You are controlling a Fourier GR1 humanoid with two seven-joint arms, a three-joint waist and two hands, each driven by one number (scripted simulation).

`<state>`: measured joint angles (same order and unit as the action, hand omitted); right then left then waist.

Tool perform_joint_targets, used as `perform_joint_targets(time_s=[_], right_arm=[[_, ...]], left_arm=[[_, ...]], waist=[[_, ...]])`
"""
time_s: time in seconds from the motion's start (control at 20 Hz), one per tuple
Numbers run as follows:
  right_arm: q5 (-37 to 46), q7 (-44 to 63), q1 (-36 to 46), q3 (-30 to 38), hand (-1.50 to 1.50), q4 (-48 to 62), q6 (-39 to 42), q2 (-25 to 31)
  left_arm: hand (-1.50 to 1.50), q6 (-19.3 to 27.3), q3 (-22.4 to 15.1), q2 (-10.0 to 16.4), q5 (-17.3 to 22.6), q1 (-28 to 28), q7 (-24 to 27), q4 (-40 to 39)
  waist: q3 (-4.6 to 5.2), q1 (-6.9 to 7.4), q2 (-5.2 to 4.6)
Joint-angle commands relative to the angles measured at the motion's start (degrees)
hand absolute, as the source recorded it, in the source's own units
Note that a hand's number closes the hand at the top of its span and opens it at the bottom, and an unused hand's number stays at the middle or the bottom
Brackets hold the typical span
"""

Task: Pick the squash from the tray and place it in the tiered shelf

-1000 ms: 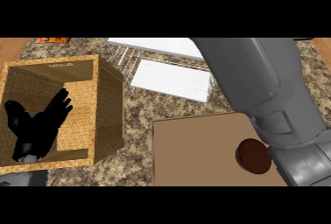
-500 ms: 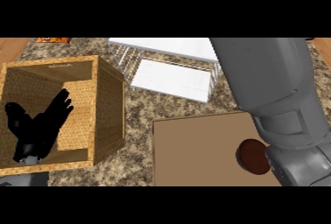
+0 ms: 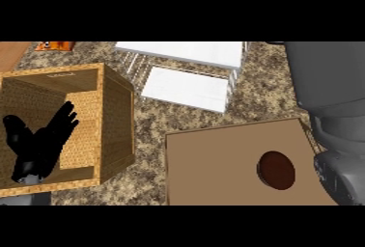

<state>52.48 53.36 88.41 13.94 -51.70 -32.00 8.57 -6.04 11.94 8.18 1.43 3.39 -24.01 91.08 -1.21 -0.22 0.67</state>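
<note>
The left hand [image 3: 39, 144] shows low at the left edge, fingers straight and spread apart, pointing up and away, holding nothing. It sits in front of the open top of a woven crate [image 3: 118, 130] with a wooden rim.

Well to the right of that hand, and about level with it, lies the brown tray [image 3: 214, 169], flat on the speckled counter [image 3: 149, 120]. The squash [image 3: 276, 170] lies on the tray toward its right side, a dark reddish-brown oval. Its long axis runs from near to far, tilted hardly at all, and its two ends look alike, so no stem end can be told. It is apart from the left hand and nothing touches it.

The grey right forearm [image 3: 335, 96] comes down the right edge, just beside the tray's right rim; its hand is out of view, so its fingers cannot be judged.

Farther off, beyond the left hand and to its right, stands the white tiered shelf [image 3: 187, 89], its lower tier nearer and its upper tier behind. A small orange item [image 3: 55, 46] lies at the far left.
</note>
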Motion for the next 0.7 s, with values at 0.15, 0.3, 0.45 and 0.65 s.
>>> perform_joint_targets(time_s=[0.15, 0.3, 0.45, 0.65], right_arm=[[1.8, 6.9, -5.1, 4.2, -1.5, -10.6, -0.6, 6.4], [-0.6, 7.5, -8.6, 5.8, -1.5, -17.4, 2.6, 7.6], [-3.2, 8.5, -11.9, 5.7, -1.5, -24.9, 7.6, 8.5], [-8.4, 7.7, -17.8, 6.4, -1.5, -34.2, 13.4, 10.4]], left_arm=[[0.0, 0.2, 0.6, -1.9, 0.9, -4.0, -1.4, -3.2], [0.0, 0.0, 1.3, -3.0, 0.7, -6.3, 2.9, -5.1], [0.0, -0.9, 2.5, -0.7, 1.2, -3.8, 0.7, -6.1], [0.0, 0.7, 0.8, -2.9, -0.5, -3.3, 1.1, -6.3]], waist=[[1.14, -2.12, 0.23], [1.18, -2.64, 0.33], [1.18, -2.91, 0.24], [1.14, -4.04, 0.32]])
